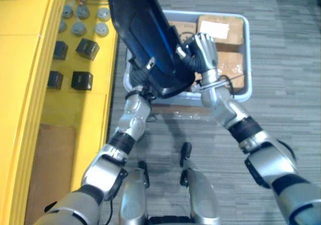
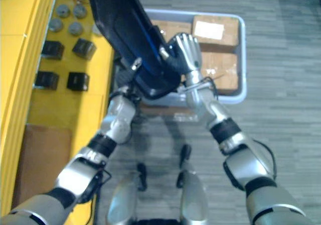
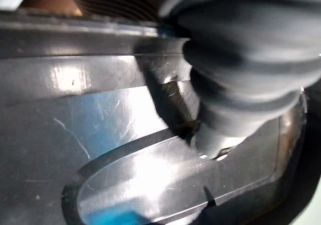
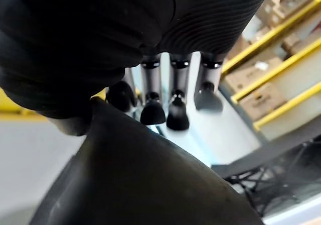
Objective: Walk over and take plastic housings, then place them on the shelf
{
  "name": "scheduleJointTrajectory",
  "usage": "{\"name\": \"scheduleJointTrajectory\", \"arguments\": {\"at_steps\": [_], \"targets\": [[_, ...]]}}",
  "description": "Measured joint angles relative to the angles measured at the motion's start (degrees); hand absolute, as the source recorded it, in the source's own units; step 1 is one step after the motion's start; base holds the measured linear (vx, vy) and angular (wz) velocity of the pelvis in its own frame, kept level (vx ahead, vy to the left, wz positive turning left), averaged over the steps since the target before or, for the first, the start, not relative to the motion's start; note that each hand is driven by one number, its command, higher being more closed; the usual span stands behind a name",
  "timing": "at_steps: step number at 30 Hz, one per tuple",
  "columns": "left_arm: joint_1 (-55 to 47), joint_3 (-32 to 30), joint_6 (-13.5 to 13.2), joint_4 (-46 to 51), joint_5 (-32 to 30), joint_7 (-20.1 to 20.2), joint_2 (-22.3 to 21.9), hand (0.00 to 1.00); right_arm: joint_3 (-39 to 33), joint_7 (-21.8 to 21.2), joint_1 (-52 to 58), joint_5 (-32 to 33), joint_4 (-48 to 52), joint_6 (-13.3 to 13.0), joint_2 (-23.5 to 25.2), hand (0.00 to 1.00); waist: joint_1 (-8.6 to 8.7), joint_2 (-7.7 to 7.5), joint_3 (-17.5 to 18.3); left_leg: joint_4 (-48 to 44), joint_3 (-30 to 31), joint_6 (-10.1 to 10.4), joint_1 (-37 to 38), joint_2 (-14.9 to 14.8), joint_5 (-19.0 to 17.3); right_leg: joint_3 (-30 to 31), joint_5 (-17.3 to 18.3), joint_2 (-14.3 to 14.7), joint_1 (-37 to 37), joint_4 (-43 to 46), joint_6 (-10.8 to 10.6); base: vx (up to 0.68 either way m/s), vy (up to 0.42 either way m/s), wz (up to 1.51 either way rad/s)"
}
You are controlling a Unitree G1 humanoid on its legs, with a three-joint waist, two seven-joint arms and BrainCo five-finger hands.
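The robot holds up a big, shiny, dark blue plastic housing [image 1: 145,29] with both hands. The housing hangs in the air, tilted, right above the near edge of the pale grey-blue plastic bin [image 1: 248,64]. So I think the taking step is done and the carrying step is under way.

The right hand [image 1: 203,49] is on the side of the housing that faces the bin's middle. It grips the rim, with its thumb on one face of the housing and its fingers [image 4: 175,99] behind the other. The left hand [image 3: 251,59] is under the housing, over the bin's near left corner. It is closed on the housing.

Next, I think the robot must turn left, away from the bin, and bring the housing over the bright yellow shelf [image 1: 30,59]. The left hand must keep its grip, or the smooth housing could slip.

The shelf stands just left of the bin. On it lie small black cubes [image 1: 82,80] and grey round discs [image 1: 103,29], so the housing needs a bare spot. A flat brown sheet [image 1: 50,164] lies nearer the robot than the bin. Brown cardboard boxes [image 1: 220,29] sit inside the bin. The bin stands on a grey striped floor [image 1: 286,114].
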State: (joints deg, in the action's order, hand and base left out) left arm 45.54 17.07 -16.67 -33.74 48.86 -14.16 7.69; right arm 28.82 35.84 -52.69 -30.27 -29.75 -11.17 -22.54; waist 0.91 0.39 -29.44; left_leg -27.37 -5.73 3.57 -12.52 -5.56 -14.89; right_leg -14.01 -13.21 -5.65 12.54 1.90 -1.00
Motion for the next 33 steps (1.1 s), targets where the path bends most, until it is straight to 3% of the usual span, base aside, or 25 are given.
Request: {"name": "scheduleJointTrajectory", "arguments": {"at_steps": [5,9,16,20,27,29,33], "targets": [[-7.34,0.47,-1.23,4.17,-5.52,-0.81,-0.35,1.0,-1.25,-3.74,8.38,7.33,6.0,-0.71,1.83,0.0,-0.19,-0.71,0.59,2.27,-0.65,0.02,5.46,-0.14,0.0,0.06,-0.01,0.4,-4.92,-1.79,-0.04,0.01,0.071,-0.03],[-12.66,0.5,-1.9,7.94,-20.96,-7.87,-0.31,1.0,-5.56,-6.71,18.17,16.22,13.97,-0.97,4.82,0.0,-0.33,-2.42,3.57,3.29,-1.1,0.22,7.25,-0.64,-0.11,0.14,-0.03,0.95,-6.96,-3.63,-0.06,-0.01,0.036,-0.04],[-21.1,-1.72,-0.24,8.53,-36.64,-17.02,-0.41,1.0,-14.39,-9.17,31.61,27.76,29.31,-0.86,5.24,0.0,0.0,-2.7,9.14,5.99,-3.06,0.45,11.55,-0.84,-0.33,1.9,-0.19,1.08,-10.0,-5.8,-0.32,0.01,0.059,-0.14],[-24.73,-4.52,0.46,9.9,-41.3,-19.96,-0.19,1.0,-19.38,-11.42,36.99,33.04,31.93,-0.94,4.89,0.0,0.02,-2.71,9.3,6.58,-4.14,0.51,12.7,-0.86,-0.43,3.01,-0.2,1.21,-10.69,-6.41,-0.41,-0.03,0.04,-0.12],[-31.92,-9.72,0.45,13.81,-50.18,-26.09,-0.36,1.0,-27.97,-16.05,46.6,43.54,36.05,-4.08,4.7,0.0,0.34,-2.5,10.92,7.04,-4.49,0.58,12.91,-0.89,-0.62,3.24,-0.02,1.33,-10.47,-6.45,-0.77,0.0,0.023,-0.03],[-34.13,-11.54,-0.48,16.09,-50.18,-27.22,-0.37,1.0,-30.16,-17.99,50.4,47.3,36.02,-4.41,4.9,0.0,0.34,-2.43,11.58,7.09,-4.54,0.54,12.83,-0.89,-0.75,3.23,-0.04,1.36,-10.4,-6.45,-0.87,0.02,0.044,0.03],[-43.67,-14.08,-6.12,27.84,-49.58,-26.86,-1.52,1.0,-32.66,-20.64,61.7,54.86,32.82,-6.15,9.68,0.0,0.51,-2.1,12.88,8.02,-5.13,0.52,12.65,-0.82,-0.76,3.38,0.06,1.31,-9.6,-6.45,-1.16,0.02,0.041,-0.03]]}}
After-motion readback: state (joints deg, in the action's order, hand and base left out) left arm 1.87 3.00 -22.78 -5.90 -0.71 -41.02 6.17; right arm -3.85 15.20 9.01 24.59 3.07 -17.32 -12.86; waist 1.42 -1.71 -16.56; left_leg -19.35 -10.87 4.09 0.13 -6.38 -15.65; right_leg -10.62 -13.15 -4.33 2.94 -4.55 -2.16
